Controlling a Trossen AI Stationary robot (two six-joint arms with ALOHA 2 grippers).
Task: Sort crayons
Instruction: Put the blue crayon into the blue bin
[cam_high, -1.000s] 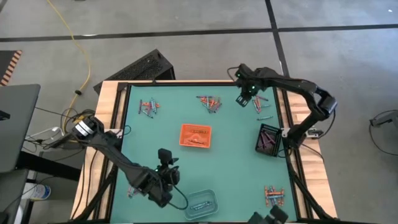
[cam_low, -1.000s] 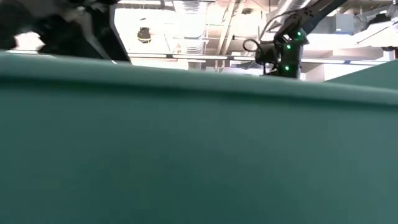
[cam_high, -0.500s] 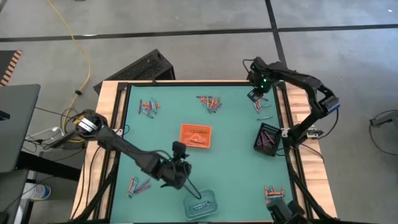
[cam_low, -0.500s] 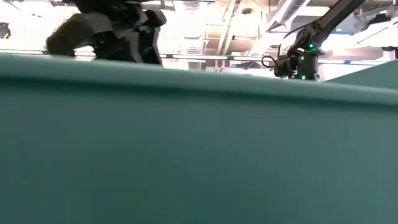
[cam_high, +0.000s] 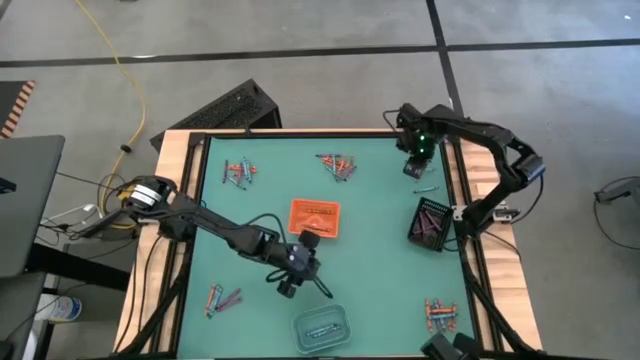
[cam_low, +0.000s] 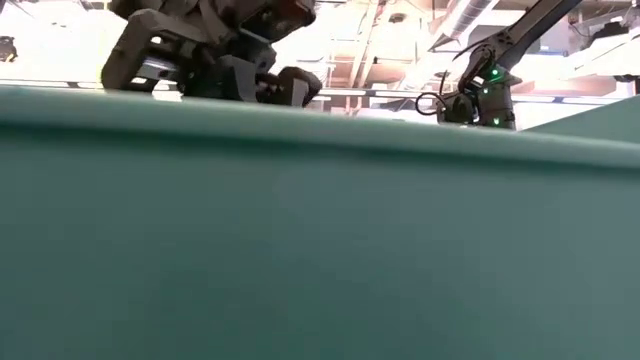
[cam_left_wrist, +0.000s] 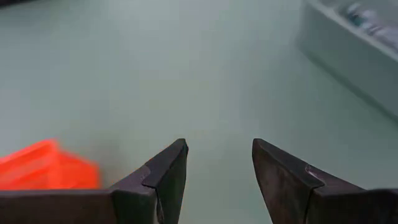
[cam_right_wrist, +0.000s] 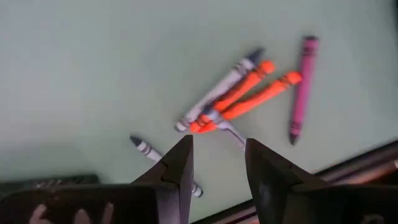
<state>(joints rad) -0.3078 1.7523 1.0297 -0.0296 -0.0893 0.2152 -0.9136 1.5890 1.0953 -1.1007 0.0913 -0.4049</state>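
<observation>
Left claw (cam_left_wrist: 216, 163) part open, empty, mid-frame above tabletop (cam_high: 380, 250); right claw (cam_right_wrist: 219, 163) part open, upper right over crayons (cam_right_wrist: 239, 96). Wrapper print possibly present, unreadable.

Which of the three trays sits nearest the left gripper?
The orange tray, just above the left gripper in the high view; the clear one lies farther, the black one farthest.

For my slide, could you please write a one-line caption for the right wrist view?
Open right gripper hovering over a loose cluster of orange, grey and magenta crayons on the green table.
</observation>
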